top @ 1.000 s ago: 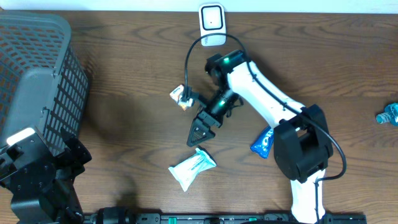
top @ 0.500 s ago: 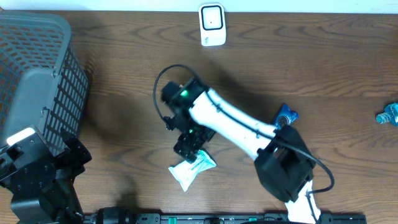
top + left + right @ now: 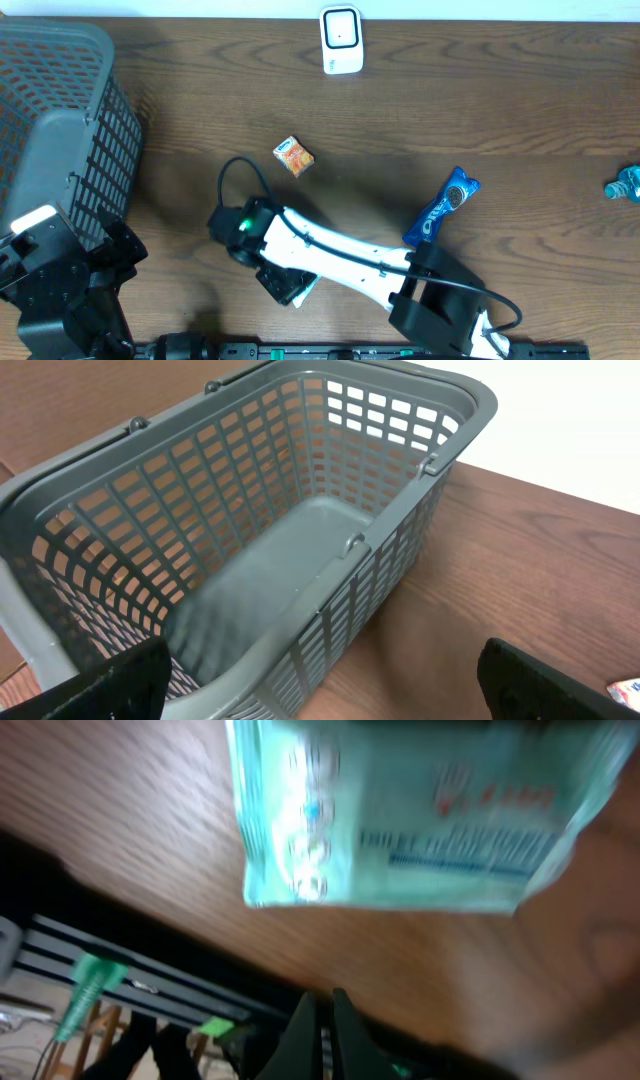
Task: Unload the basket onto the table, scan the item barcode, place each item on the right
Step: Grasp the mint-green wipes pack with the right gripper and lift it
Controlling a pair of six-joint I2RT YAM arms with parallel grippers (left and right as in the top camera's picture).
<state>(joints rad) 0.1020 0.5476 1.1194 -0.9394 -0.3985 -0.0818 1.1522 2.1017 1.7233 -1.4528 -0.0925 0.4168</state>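
Packet (image 3: 400, 820) looks light, soft and slippery, so I judge a flat sealed edge the best hold. My right gripper (image 3: 320, 1008) is pressed together, empty.

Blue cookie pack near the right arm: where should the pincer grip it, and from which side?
Grip the blue cookie pack across its narrow width, slightly toward its upper end, coming straight down. It lies flat, long and slim, slanting from lower left to upper right, so close across that slant. Its lower end is crowded by the right arm.
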